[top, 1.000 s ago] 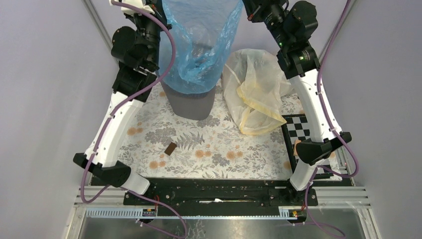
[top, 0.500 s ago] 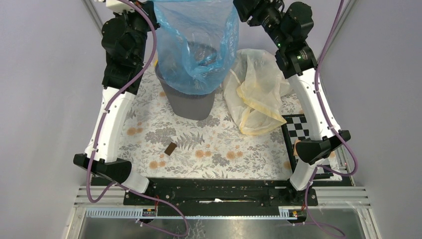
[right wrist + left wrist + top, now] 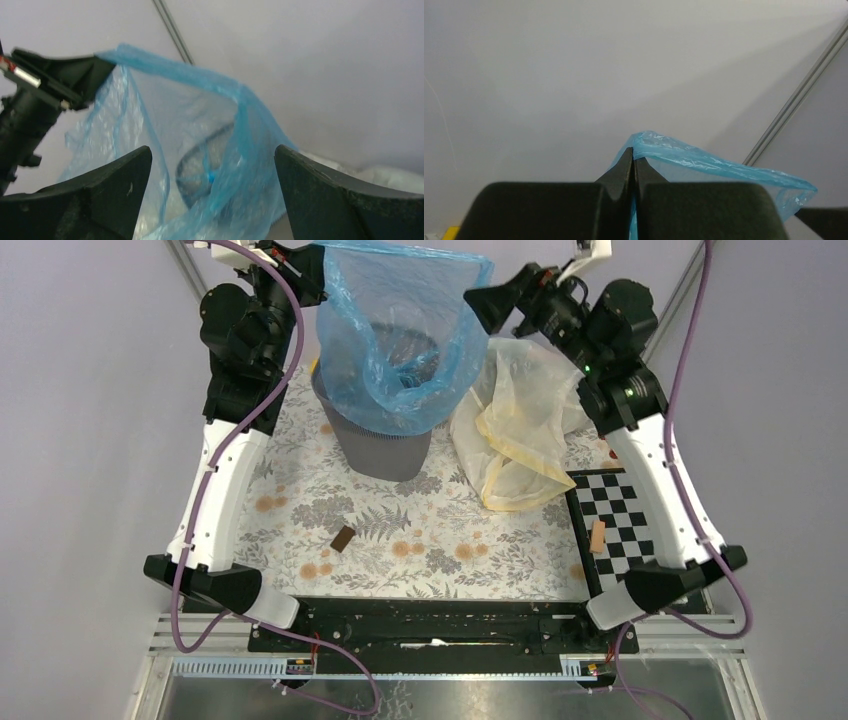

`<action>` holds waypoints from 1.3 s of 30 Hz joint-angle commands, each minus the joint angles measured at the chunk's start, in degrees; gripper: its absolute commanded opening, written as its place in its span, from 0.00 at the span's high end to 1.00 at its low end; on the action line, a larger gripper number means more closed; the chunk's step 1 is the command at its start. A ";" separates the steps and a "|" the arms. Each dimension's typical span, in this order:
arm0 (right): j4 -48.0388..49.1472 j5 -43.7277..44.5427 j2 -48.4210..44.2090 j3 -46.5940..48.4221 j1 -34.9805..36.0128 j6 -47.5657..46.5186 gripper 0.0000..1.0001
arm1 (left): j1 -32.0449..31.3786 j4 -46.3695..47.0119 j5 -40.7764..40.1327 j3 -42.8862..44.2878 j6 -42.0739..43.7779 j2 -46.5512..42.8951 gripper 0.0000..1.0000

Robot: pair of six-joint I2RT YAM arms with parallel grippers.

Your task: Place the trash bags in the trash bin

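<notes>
- Step in hand: getting the blue trash bag [image 3: 400, 330] down into the trash bin [image 3: 385, 445] — its lower end hangs inside the mesh rim, while its mouth is held high above.
- The left tool [image 3: 633, 165] is clamped shut on the bag's rim; the film runs off to that tool's right from the pinched tips.
- The right tool [image 3: 212, 150] stands wide open with nothing in it. The bag's other side hangs just ahead of its spread fingers, apart from them as far as I can tell.
- The bin stands on the bench [image 3: 440, 530], below and between the two tools.
- A pale yellow trash bag [image 3: 520, 430] lies crumpled on the bench below the right tool, just beside the bin — not yet in.
- Next, as I judge it, the right tool should close on the bag's other side while the left keeps its hold, so that both hold the blue bag over the bin. The thin film may snag on the rim and hang outside. Once the blue bag is in the bin, the right tool can reach down for the yellow bag.
</notes>
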 commanded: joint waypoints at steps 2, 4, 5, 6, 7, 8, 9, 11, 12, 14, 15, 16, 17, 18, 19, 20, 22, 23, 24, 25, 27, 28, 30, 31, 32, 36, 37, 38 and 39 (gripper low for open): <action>2.14 -1.68 -12.86 -15.96 0.35 -2.25 0.00 | 0.08 2.96 1.25 0.12 -1.20 -1.83 1.00; 3.40 -1.44 -17.68 -23.55 0.33 -3.42 0.00 | 0.08 2.95 1.29 0.12 -1.39 -1.88 1.00; 4.67 -1.19 -20.09 -27.07 0.33 -4.02 0.00 | 0.11 2.96 1.40 0.12 -1.40 -1.89 1.00; 5.58 -0.86 -22.22 -30.75 0.33 -4.33 0.00 | 0.08 2.96 1.42 0.12 -1.42 -1.87 1.00; 7.47 -1.18 -24.62 -34.12 0.32 -4.39 0.00 | 0.08 2.96 1.30 0.12 -1.48 -1.87 1.00; 9.71 -2.18 -26.36 -38.54 0.39 -4.12 0.00 | 0.12 3.04 1.18 0.12 -1.55 -1.80 1.00; 11.74 -3.45 -27.87 -42.11 0.32 -3.43 0.00 | 0.09 3.05 1.16 0.12 -1.64 -1.78 1.00; 17.32 -7.34 -30.45 -49.21 0.36 -2.21 0.00 | 0.09 3.04 1.16 0.19 -1.81 -1.70 1.00; 20.66 -9.51 -31.56 -53.00 0.37 -1.24 0.00 | 0.12 3.04 1.09 0.20 -1.84 -1.69 1.00; 27.99 -12.56 -33.07 -60.05 0.97 1.09 0.01 | 0.12 3.05 1.07 0.32 -1.92 -1.65 1.00; 30.19 -12.70 -33.51 -62.66 1.91 1.39 0.02 | 0.08 3.05 1.07 0.42 -1.91 -1.67 1.00; 31.28 -11.68 -33.73 -64.54 3.31 0.49 0.03 | 0.08 3.05 1.07 0.50 -1.92 -1.65 1.00; 31.03 -8.76 -33.72 -65.55 5.51 -1.44 0.03 | 0.08 3.05 1.11 0.61 -1.99 -1.62 1.00; 29.86 -5.88 -33.32 -65.85 7.99 -4.15 0.03 | 0.08 3.03 1.15 0.79 -2.06 -1.61 1.00; 29.08 -2.92 -32.60 -65.84 10.28 -6.42 0.02 | 0.09 3.05 1.16 0.84 -2.14 -1.61 1.00; 28.87 -0.83 -31.68 -65.56 11.96 -7.68 0.02 | 0.12 3.05 1.20 0.92 -2.31 -1.57 1.00; 30.64 1.21 -29.17 -64.86 13.51 -7.69 0.02 | 0.09 3.04 1.37 0.90 -2.56 -1.49 1.00; 32.25 1.86 -27.77 -64.39 13.90 -7.03 0.02 | 0.10 3.05 1.42 0.91 -2.74 -1.54 1.00; 33.60 2.53 -26.38 -63.42 14.26 -6.52 0.02 | 0.09 3.04 1.49 0.91 -2.87 -1.52 1.00; 34.18 3.15 -24.99 -62.01 14.74 -6.33 0.03 | 0.12 3.05 1.51 0.97 -2.87 -1.33 1.00; 33.90 4.77 -21.93 -57.99 15.94 -6.62 0.08 | 0.08 3.05 1.51 1.52 -2.85 -0.96 1.00; 33.05 5.58 -19.36 -55.50 16.36 -6.80 0.10 | 0.10 3.04 1.44 1.86 -2.75 -0.79 1.00; 30.38 7.16 -15.26 -48.40 16.86 -6.92 0.19 | 0.08 3.00 1.36 2.83 -2.72 -0.07 1.00; 28.97 8.03 -13.16 -45.53 16.93 -6.72 0.22 | 0.08 3.00 1.14 3.27 -2.64 0.23 1.00; 27.14 8.80 -11.02 -42.32 16.94 -6.40 0.23 | 0.10 4.12 0.61 3.70 -2.59 0.56 1.00; 19.57 11.22 -4.18 -31.72 16.96 -6.63 0.30 | 0.16 4.63 -1.65 5.24 -1.75 2.22 1.00; 18.69 12.20 -2.84 -30.03 16.97 -6.81 0.32 | 0.24 4.63 -1.91 5.77 -1.61 2.84 1.00; 17.77 12.90 -1.67 -28.64 16.97 -7.19 0.33 | 0.38 4.63 -1.99 6.26 -1.58 3.45 1.00; 16.83 13.43 -0.35 -27.24 16.95 -7.85 0.34 | 0.54 4.70 -2.07 6.46 -1.58 4.09 1.00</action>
